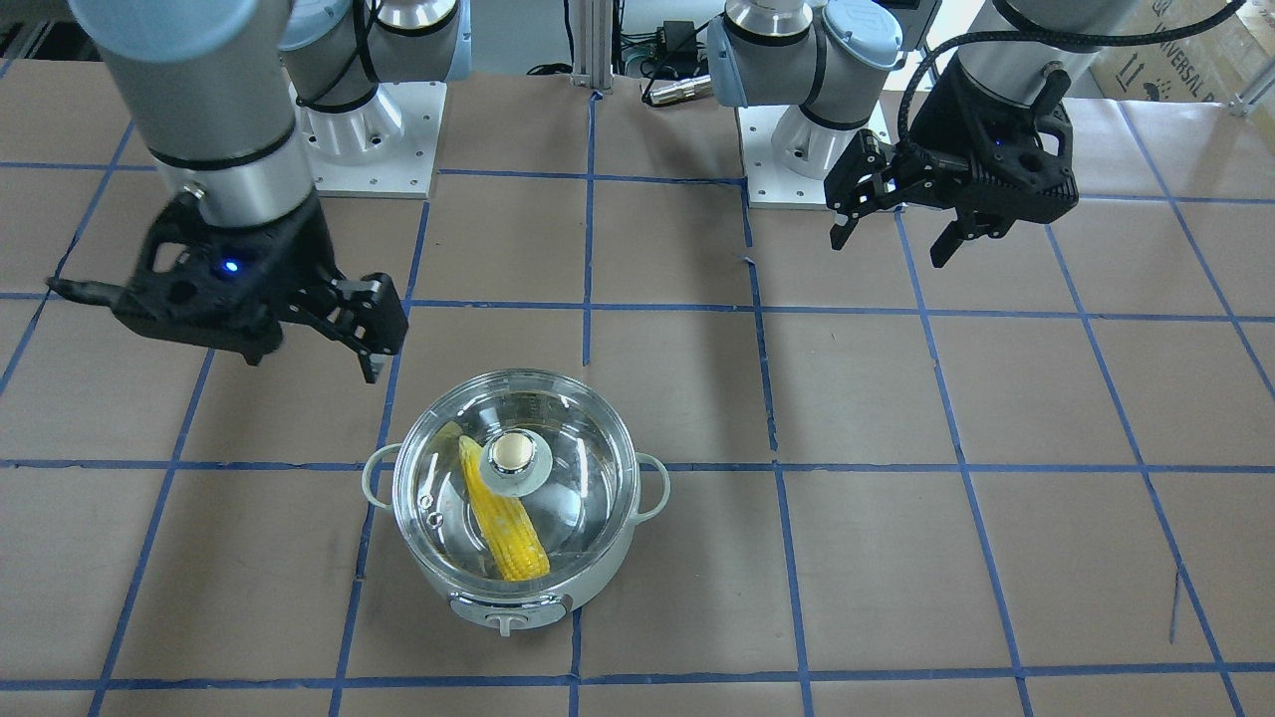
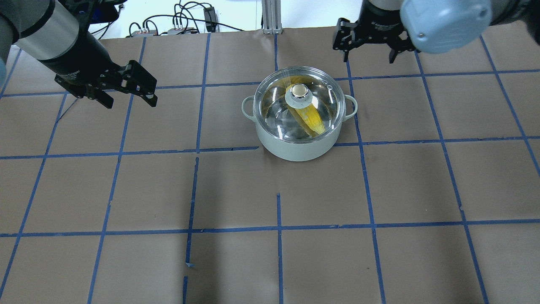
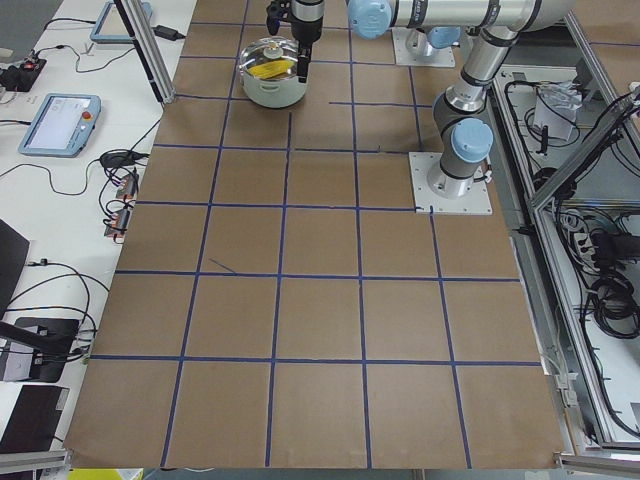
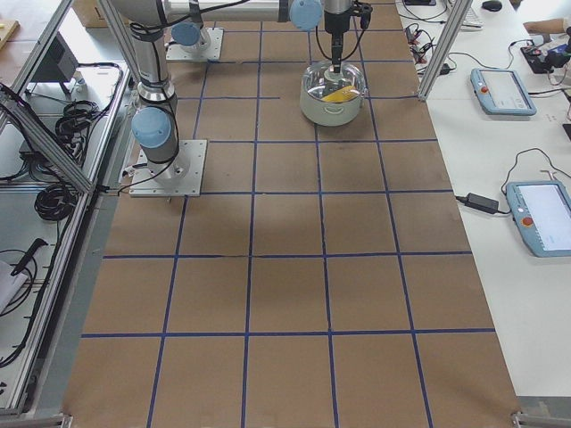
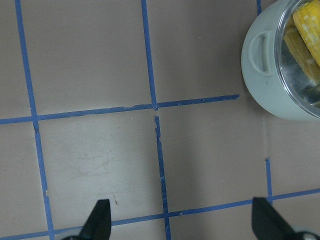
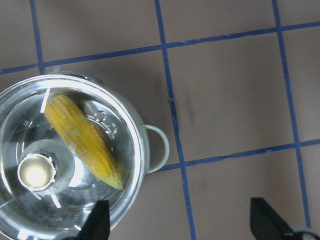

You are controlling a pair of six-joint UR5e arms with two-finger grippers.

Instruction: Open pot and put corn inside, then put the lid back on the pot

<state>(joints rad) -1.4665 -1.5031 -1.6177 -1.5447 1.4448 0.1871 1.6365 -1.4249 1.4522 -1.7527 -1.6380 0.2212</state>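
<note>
Sitting shut: round mint-white pot, clear domed glass lid on, yellow corn cob inside. Left hand, right hand spread, empty. Last step apparently done; next, only retreat.

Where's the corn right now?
The corn lies slantwise inside the pot, under the seated lid, upper centre of the overhead view.

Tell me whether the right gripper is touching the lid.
Apart. The front-facing view shows the right gripper beside the lid, with bare table between them.

Yellow corn, mint-white pot
</note>
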